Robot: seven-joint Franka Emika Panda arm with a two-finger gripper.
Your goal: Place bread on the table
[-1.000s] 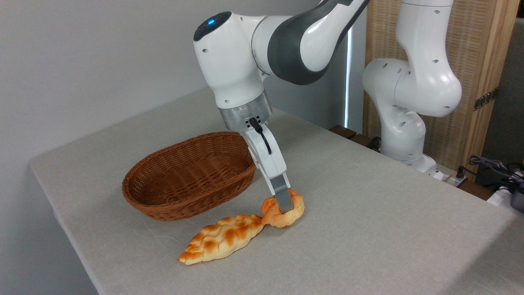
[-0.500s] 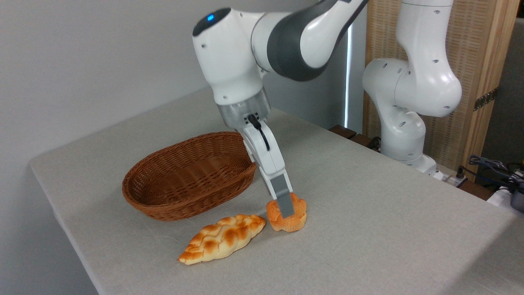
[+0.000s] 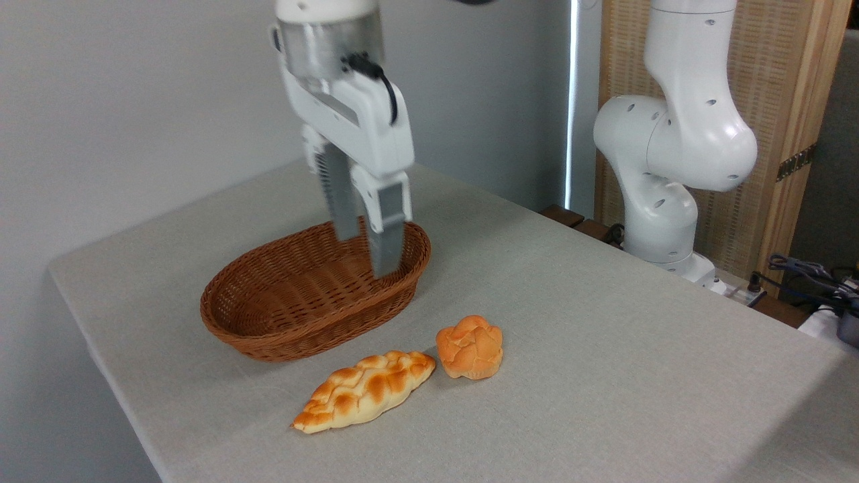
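Observation:
The bread (image 3: 470, 347), a small round orange-brown bun with a lobed top, rests upright on the grey-beige table (image 3: 604, 376), free of any grip. My gripper (image 3: 366, 258) hangs well above and to the left of it, over the right end of the wicker basket. Its two grey fingers (image 3: 388, 235) point down with a gap between them and nothing held, so it is open.
A brown oval wicker basket (image 3: 268, 315) sits left of the bun. A longer pale-golden braided loaf (image 3: 366, 389) lies in front of the basket, its tip close to the bun. The arm's white base (image 3: 661, 201) stands at the back right.
My gripper let go of the bun, rose and swung left above the basket. The bun now sits upright on the table, where earlier it was tilted in the fingers.

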